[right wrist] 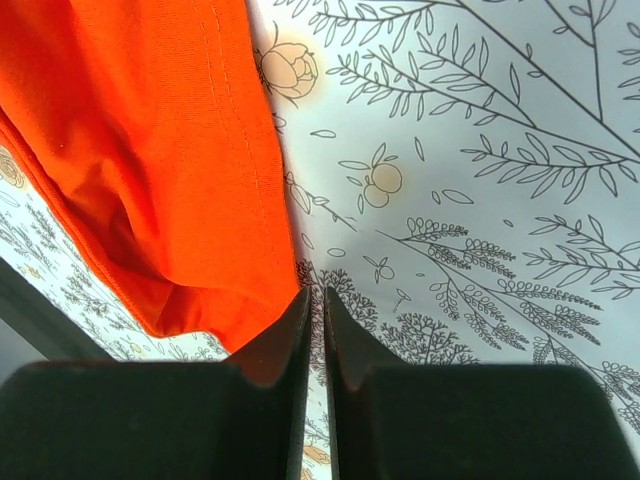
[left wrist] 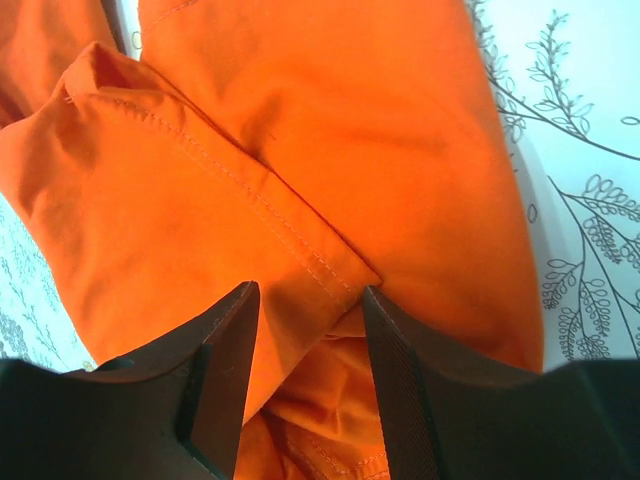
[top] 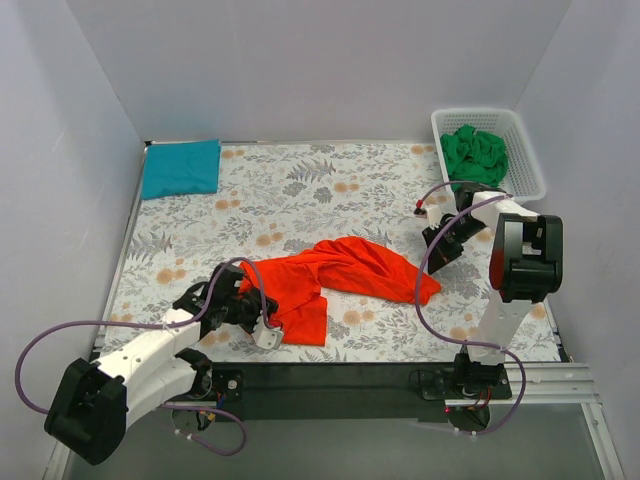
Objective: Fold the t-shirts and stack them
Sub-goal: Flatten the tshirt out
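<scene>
- Since the orange-red t-shirt lies crumpled at the near middle of the floral cloth, with its long axis running left to right, each arm has one end close by.
- Left gripper: sits on the shirt's near-left end. Jaws are spread, with a double-stitched hem fold lying between the ribbed black fingers. This arm looks the better placed to take hold.
- Right gripper: jaws are pressed nearly together, with nothing visible between them. The shirt's right tip is just beside them, possibly touching.
- Fabric: soft matte knit, limp, deeply creased, layers overlapping.
- Teal t-shirt: a flat folded rectangle in the far-left corner.
- Green t-shirt: bunched in the white lattice basket, far right.
- Judgement: the orange-red shirt needs drawing out along its long axis before folding.
</scene>
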Tool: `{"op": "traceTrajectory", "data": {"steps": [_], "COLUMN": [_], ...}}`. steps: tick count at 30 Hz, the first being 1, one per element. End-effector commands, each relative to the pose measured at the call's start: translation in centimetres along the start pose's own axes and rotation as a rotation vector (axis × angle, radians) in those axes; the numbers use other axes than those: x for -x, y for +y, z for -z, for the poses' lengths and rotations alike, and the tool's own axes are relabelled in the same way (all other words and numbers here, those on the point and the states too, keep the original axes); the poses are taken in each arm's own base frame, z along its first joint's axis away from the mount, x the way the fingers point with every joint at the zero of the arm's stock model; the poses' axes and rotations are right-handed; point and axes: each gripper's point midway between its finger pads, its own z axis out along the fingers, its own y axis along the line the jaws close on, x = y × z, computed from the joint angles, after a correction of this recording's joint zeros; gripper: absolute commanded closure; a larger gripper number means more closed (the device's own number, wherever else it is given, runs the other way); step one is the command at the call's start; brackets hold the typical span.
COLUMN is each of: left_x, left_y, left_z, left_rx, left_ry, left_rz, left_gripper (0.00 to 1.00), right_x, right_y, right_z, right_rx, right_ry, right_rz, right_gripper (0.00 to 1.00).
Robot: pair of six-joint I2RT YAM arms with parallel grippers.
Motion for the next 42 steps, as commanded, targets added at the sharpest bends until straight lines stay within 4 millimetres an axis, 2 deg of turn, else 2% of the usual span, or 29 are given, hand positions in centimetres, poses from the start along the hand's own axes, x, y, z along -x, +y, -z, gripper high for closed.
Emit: {"op": "traceTrajectory", "data": {"steps": [1, 10, 13, 20, 21, 24, 29, 31, 33, 35, 36, 37, 38, 39, 40, 41, 42], "left_x": [0.3, -0.7, -0.5, 1.7, 1.9, 2.7, 2.7, 2.6, 2.3, 2.6, 2.0, 2.3, 2.3, 1.4, 1.5, 1.2, 0.1], "left_y": [-1.1, -1.7, -0.9, 2.8, 3.1, 3.6, 4.4, 5.8, 7.1, 10.1, 11.3, 13.7, 14.7, 15.9, 18.4, 19.1, 20.3], "left_z": [-0.1, -0.7, -0.8, 0.4, 0.6, 1.1, 1.1, 1.1, 1.1, 2.0, 2.7, 3.5, 4.2, 5.1, 6.3, 6.7, 8.0], "left_rx": [-0.04, -0.073, -0.053, 0.005, 0.01, 0.001, 0.002, 0.023, 0.031, 0.086, 0.121, 0.155, 0.174, 0.205, 0.237, 0.244, 0.285], "left_ry": [-0.011, 0.022, 0.009, -0.052, -0.057, -0.08, -0.076, -0.069, -0.073, -0.099, -0.104, -0.132, -0.152, -0.154, -0.181, -0.189, -0.188], "left_rz": [-0.053, -0.072, -0.062, 0.068, 0.093, 0.151, 0.227, 0.331, 0.402, 0.465, 0.507, 0.518, 0.578, 0.625, 0.631, 0.698, 0.735], "left_gripper": [0.56, 0.56, 0.56, 0.76, 0.8, 0.83, 0.96, 1.0, 1.0, 1.0, 1.0, 1.0, 1.0, 1.0, 1.0, 1.0, 1.0], "right_x": [-0.6, -0.8, -0.9, -1.2, -1.2, -1.2, -0.9, -0.7, -0.4, 0.0, 0.1, 0.2, 0.5, 0.6, 0.5, 0.6, 0.6], "right_y": [0.4, 0.6, 0.6, 0.7, 0.7, 0.8, 1.0, 1.0, 1.2, 1.4, 1.6, 1.7, 1.9, 2.1, 2.3, 2.5, 2.7], "right_z": [-0.1, -0.4, -0.4, -0.4, -0.4, -0.4, 0.2, 0.7, 1.6, 2.4, 2.8, 3.0, 3.5, 3.7, 3.9, 4.2, 4.3], "right_rx": [0.026, 0.047, 0.048, 0.049, 0.051, 0.056, 0.044, 0.034, 0.018, 0.002, 0.002, 0.001, -0.009, -0.006, -0.003, -0.004, 0.003], "right_ry": [0.025, 0.028, 0.029, 0.032, 0.031, 0.028, 0.013, -0.002, -0.028, -0.051, -0.06, -0.066, -0.076, -0.082, -0.081, -0.086, -0.089], "right_rz": [-0.018, -0.03, -0.034, -0.03, -0.031, -0.032, -0.016, 0.004, 0.03, 0.058, 0.073, 0.081, 0.093, 0.1, 0.103, 0.11, 0.125], "right_gripper": [0.86, 0.86, 0.86, 0.86, 0.86, 0.85, 0.85, 0.8, 0.69, 0.65, 0.62, 0.61, 0.6, 0.6, 0.6, 0.6, 0.59]}}
